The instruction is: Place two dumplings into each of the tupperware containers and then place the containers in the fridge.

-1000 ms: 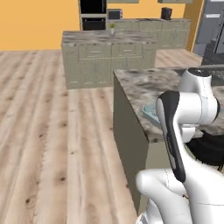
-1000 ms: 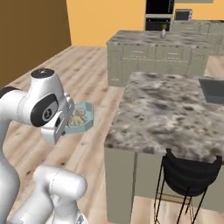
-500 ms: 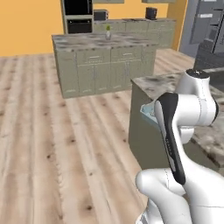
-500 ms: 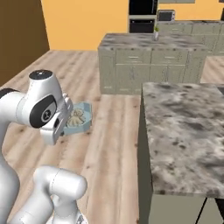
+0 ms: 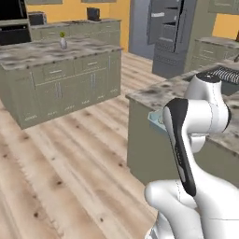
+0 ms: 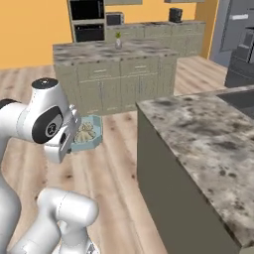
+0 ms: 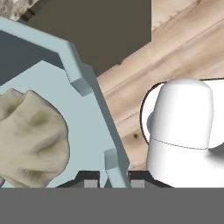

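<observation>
The pincer (image 7: pixel 112 175) is pinching the rim of a shallow pale blue translucent tupperware container (image 7: pixel 94 96), its two dark tips set close on either side of the thin wall at the bottom of the hand view. Inside the tray, apart from that wall, lies a pale beige crinkled dumpling (image 7: pixel 30 140). In the right base view the same container (image 6: pixel 89 135) is carried in the air beside the white arm's hand, above the wooden plank floor (image 6: pixel 119 168), with pale dumplings (image 6: pixel 84 133) lying in it. Just to the right stands the speckled grey stone counter (image 6: pixel 198 134), its near corner close to the tray but apart from it. In the left base view a sliver of the container (image 5: pixel 156 119) peeks out from behind the arm at that counter's edge. Farther back the tall grey steel fridge (image 5: pixel 170 35) stands with its doors ajar.
</observation>
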### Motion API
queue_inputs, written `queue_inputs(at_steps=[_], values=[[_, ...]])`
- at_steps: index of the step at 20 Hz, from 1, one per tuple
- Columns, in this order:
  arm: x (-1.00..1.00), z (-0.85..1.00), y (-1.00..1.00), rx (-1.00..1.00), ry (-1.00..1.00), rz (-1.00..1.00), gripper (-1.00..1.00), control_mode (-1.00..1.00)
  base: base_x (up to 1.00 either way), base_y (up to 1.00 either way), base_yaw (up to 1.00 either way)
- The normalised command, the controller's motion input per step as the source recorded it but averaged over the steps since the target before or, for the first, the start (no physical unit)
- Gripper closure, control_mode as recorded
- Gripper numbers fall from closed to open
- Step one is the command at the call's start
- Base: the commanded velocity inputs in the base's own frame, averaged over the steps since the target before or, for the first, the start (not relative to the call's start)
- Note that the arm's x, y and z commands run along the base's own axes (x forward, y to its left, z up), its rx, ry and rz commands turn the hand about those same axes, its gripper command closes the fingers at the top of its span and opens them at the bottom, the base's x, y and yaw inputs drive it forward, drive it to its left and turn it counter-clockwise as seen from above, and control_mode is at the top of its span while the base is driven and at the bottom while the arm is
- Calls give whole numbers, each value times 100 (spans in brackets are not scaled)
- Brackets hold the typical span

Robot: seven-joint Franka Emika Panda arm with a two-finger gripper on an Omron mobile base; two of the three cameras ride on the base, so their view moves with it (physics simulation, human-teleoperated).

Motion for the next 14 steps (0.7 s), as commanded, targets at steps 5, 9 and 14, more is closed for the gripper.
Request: queue_inputs(at_steps=[5,9,14], values=[[0,0,0,0,0,0,100,100,70,100,-55],[0,0,0,0,0,0,100,100,70,100,-49],[0,0,0,0,0,0,100,100,70,100,-48]])
